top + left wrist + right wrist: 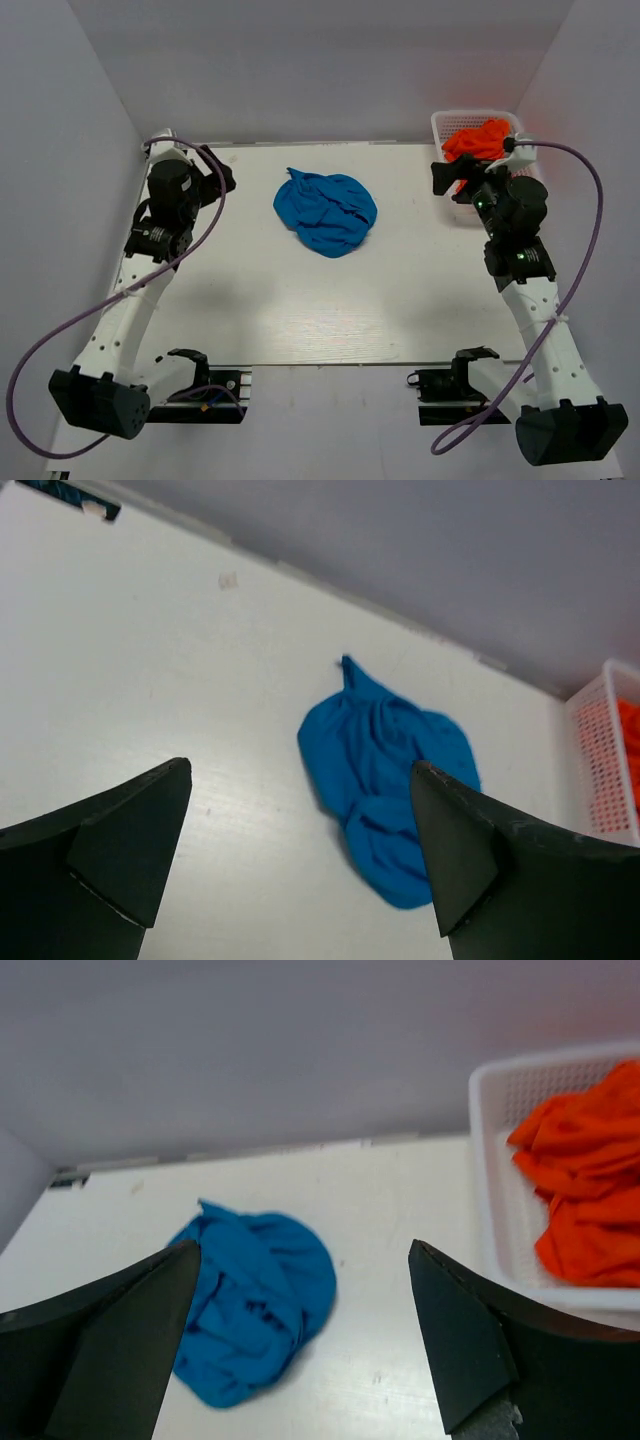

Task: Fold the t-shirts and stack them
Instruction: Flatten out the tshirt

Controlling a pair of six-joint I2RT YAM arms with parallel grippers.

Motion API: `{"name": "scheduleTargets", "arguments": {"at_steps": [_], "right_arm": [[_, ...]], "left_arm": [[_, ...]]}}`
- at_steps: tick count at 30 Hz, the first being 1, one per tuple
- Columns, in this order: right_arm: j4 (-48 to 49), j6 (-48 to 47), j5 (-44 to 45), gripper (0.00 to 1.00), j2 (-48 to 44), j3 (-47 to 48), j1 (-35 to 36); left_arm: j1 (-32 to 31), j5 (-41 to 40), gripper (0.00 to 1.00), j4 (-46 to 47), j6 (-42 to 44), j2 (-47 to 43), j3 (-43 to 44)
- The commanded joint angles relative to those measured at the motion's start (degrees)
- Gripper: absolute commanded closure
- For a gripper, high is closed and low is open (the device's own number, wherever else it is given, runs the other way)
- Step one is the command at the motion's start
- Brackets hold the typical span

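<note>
A bright blue t-shirt (326,211) lies crumpled in a heap on the white table, toward the back middle. It also shows in the left wrist view (390,775) and the right wrist view (250,1300). Orange-red t-shirts (478,140) are bunched in a white mesh basket (447,123) at the back right, also in the right wrist view (585,1195). My left gripper (222,175) is open and empty, left of the blue shirt. My right gripper (447,178) is open and empty beside the basket.
The basket's near wall (480,1160) stands close to my right gripper. The table's back edge meets a grey wall. Purple cables loop from both arms. The table's near half (320,310) is bare white surface.
</note>
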Motion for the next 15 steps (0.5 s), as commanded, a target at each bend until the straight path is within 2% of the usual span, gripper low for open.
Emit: {"name": "scheduleTargets", "arguments": {"at_steps": [1,3,4,5,6,8,11,13,15], "right_arm": [[-8.1,1.6,-8.1,0.10,1.7,0.2,0.1],[-5.6,0.7,-11.1,0.10,2.1,-0.7,0.0],[-4.5,-2.7,-16.4,0.10,3.8,-1.7,0.1],[-4.6,-3.7,-18.2,0.10,4.9,-1.6,0.1],[-5.2,-3.1,-18.9,0.10,6.3,-1.1,0.1],[-9.8,-3.8,-21.0,0.10,12.7,2.8,0.4],[-11.8,-5.6,-21.7,0.10,21.4,6.1,0.9],[-13.7,-5.2,-20.0,0.10,26.7,9.3,1.4],[-16.3,-4.7,-18.0,0.10,33.4,12.6,2.2]], "left_arm": [[0.0,2.7,0.00,-3.1,0.4,1.9,2.3],[0.0,6.7,0.00,-1.8,1.6,6.2,2.3],[0.0,9.7,0.00,-2.7,1.6,8.4,3.4],[0.0,11.9,0.03,-2.7,1.6,13.6,5.2],[-0.7,13.7,0.14,-3.8,2.2,16.5,6.8],[-0.7,22.6,0.22,-5.1,3.9,21.9,10.2],[-1.2,31.6,0.22,0.8,3.9,30.7,10.2],[-2.3,32.4,0.22,0.8,3.2,38.1,12.2],[-2.9,32.4,0.22,-3.0,3.8,43.5,18.0]]}}
